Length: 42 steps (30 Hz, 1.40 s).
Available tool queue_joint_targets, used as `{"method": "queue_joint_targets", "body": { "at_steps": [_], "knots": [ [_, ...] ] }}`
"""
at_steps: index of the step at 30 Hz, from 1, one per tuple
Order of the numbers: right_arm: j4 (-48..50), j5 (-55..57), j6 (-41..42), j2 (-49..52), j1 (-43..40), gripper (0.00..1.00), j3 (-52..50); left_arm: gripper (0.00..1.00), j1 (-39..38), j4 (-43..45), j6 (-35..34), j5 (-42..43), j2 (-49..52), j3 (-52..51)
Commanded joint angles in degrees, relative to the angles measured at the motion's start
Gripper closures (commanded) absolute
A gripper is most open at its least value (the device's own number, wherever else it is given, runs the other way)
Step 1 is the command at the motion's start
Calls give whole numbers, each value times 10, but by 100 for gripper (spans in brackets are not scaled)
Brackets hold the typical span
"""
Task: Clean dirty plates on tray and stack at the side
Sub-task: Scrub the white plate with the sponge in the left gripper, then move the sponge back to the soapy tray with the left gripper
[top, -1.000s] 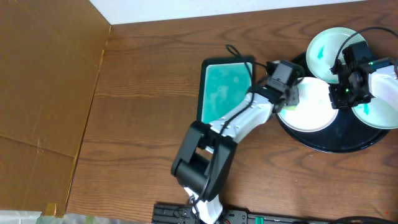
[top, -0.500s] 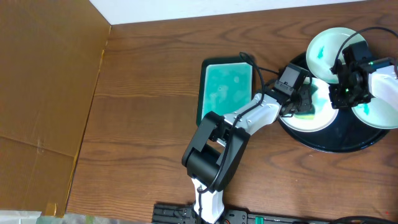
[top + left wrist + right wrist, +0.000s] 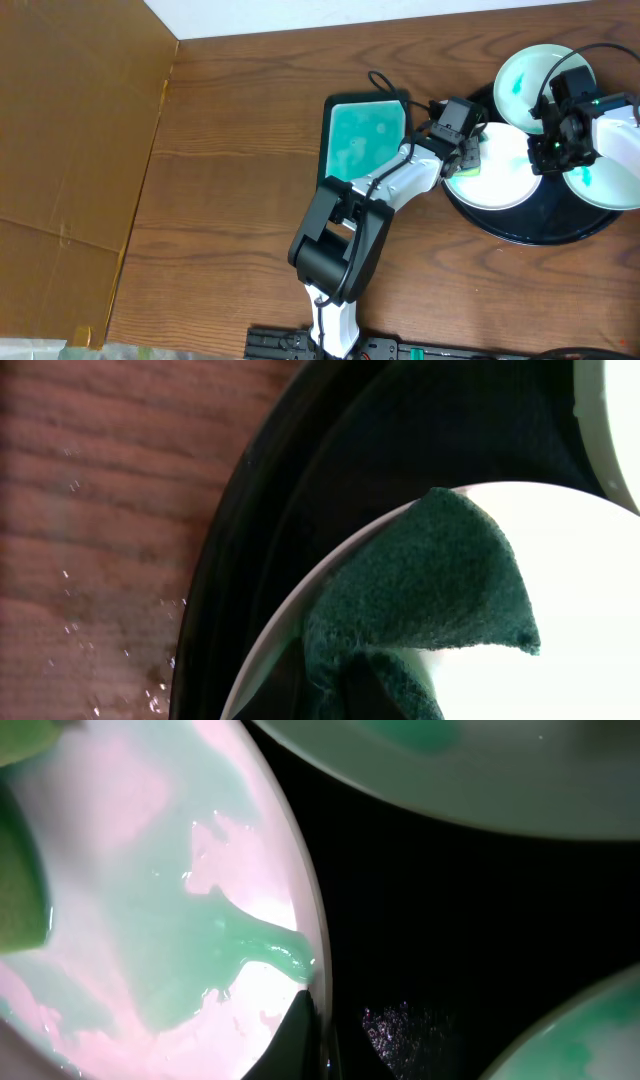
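The left gripper (image 3: 468, 150), reaching up from the bottom of the overhead frame, has pulled back. Half a second ago it was well in over the middle plate (image 3: 505, 180); now it sits at that plate's left rim, about where it was a second ago. That reads as one scrub stroke out and back. The overhead view shows the plate mostly white, so the wipe seems to be working, but the job is early, since no plate has left the tray (image 3: 545, 228).

The left gripper is clenched on the sponge (image 3: 420, 600). In the left wrist view the dark green pad is folded at the bottom of the frame, and its free corner lies on the white plate just inside the rim. The black tray and wet table (image 3: 90, 510) are to the left. The jaws themselves barely show.

On the middle plate's right edge, the right gripper (image 3: 558, 150) appears to be pinching the rim. In its wrist view the dark fingertips (image 3: 300, 1035) meet on it at the bottom centre, beside teal smears left on that side.

Beyond, the top plate (image 3: 520, 80) and the right plate (image 3: 610, 185) are both smeared teal and lie on the tray. The dish (image 3: 365, 140) stands left of it.
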Motion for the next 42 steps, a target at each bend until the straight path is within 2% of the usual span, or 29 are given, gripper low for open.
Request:
{"method": "queue_joint_targets", "body": {
  "at_steps": [1,5,11,13,21,26,29,42],
  "knots": [
    [-7,24,-10,9,6,99,-5,93,41,-3,19,-121,31,-14],
    [-7,24,-10,9,6,99,-5,93,40,7,19,-45,-5,-11],
    [-3,24,-10,9,6,99,-5,93,40,94,19,231,-38,-11],
    [-3,24,-10,9,6,99,-5,93,36,105,19,271,-27,-11],
    [-4,24,-10,9,6,99,-5,93,43,93,66,246,29,-11],
    [-3,24,-10,9,6,99,-5,93,51,35,66,58,30,-11],
    [-3,24,-10,9,6,99,-5,93,52,10,66,-15,18,-11],
    [-2,28,-2,-34,11,99,1,93,57,-86,66,-33,-226,-11]
  ]
}}
